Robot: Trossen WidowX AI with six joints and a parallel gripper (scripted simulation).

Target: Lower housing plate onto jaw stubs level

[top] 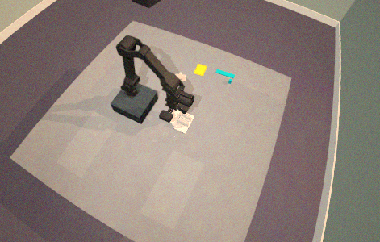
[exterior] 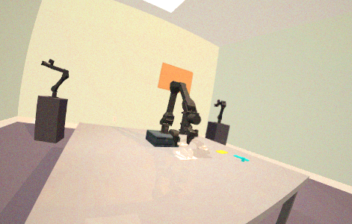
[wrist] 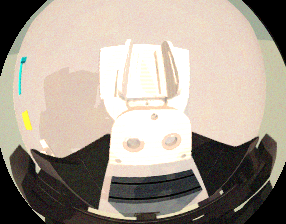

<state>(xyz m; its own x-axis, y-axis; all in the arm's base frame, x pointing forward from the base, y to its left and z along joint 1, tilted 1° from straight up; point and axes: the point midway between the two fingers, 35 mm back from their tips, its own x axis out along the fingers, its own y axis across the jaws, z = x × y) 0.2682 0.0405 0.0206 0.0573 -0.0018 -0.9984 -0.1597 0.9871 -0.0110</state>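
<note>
The white housing plate point(wrist: 151, 129) point(exterior: 183, 141), with two round holes and a small one at its front, is between my gripper's fingers. My gripper point(wrist: 150, 137) point(top: 174, 112) point(exterior: 183, 138) is shut on it. The white base point(wrist: 183, 59) point(top: 182, 129) point(exterior: 185, 157) lies on the table beyond it. The left jaw point(wrist: 127, 70) and right jaw point(wrist: 171, 70) stand on the base, roughly parallel, and run toward the plate. The plate covers their near ends in the wrist view, so the stubs and pins are hidden. I cannot tell the exact gap below the plate.
A yellow square point(top: 200, 69) point(exterior: 222, 151) point(wrist: 27, 120) lies off to the side. Beyond it are a cyan bar point(top: 225, 73) point(wrist: 20, 79) and a small cyan piece point(top: 230, 81) point(wrist: 24, 60). A small white part point(top: 181, 77) lies near the arm. The dark arm base point(top: 135, 102) point(exterior: 159, 138) stands behind the gripper.
</note>
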